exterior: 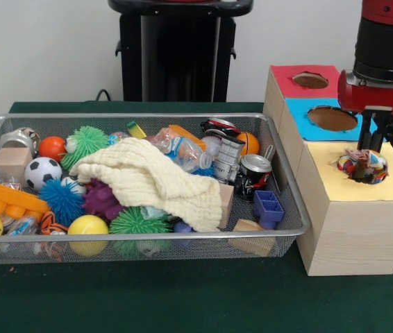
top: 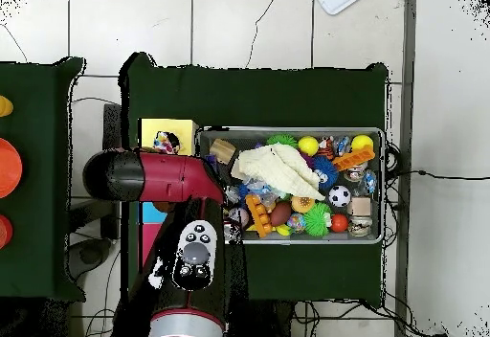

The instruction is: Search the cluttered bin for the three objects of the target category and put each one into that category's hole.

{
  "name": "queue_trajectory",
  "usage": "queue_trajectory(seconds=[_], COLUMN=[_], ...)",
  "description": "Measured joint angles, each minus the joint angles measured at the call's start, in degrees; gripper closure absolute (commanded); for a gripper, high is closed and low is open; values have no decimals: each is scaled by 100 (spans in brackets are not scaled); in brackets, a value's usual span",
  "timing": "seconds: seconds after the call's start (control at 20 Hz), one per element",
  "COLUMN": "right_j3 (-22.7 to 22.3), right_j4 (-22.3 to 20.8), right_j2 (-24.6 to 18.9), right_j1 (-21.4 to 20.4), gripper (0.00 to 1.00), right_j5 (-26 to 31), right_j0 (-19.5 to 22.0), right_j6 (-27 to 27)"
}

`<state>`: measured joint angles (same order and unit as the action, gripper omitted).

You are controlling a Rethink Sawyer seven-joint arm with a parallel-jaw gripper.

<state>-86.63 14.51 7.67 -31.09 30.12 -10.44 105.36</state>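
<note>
Front view. The red and black gripper [exterior: 371, 147] hangs straight down over the yellow-topped section of the wooden sorting box [exterior: 353, 225]. Its dark jaws reach to the rim of the round hole in the yellow top [exterior: 367, 168]. A small multicoloured object [exterior: 362, 165] sits in that hole, directly beneath the jaws and apparently touching them. Whether the jaws grip it or have let go cannot be told; their opening is not readable here. The object shows no clear long axis. The blue-topped hole [exterior: 332, 118] and red-topped hole [exterior: 310, 80] lie further back and appear empty. The wire mesh bin [exterior: 288, 182] stands just beside the box on the green-covered desk [exterior: 182, 298], full of clutter: a cream knitted cloth [exterior: 151, 178], a green spiky ball [exterior: 87, 141], a small black-and-white football [exterior: 42, 171], a dark drinks can [exterior: 253, 173].

Overhead view. The arm [top: 153, 175] extends across the box, wrist over the yellow section [top: 167, 134], where the multicoloured object [top: 166, 144] shows. The jaws are hidden under the arm. The bin [top: 383, 185] lies well to one side.

Judgement: a deposit is in hand; the next move is a vertical lift clear of the hole, then travel to the bin.
</note>
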Motion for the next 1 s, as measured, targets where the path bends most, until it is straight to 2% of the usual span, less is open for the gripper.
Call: queue_trajectory(seconds=[1.0], right_j3=[-12], right_j4=[-13], right_j2=[84], right_j1=[1], gripper=[100], right_j5=[-85], right_j0=[-87], right_j6=[0])
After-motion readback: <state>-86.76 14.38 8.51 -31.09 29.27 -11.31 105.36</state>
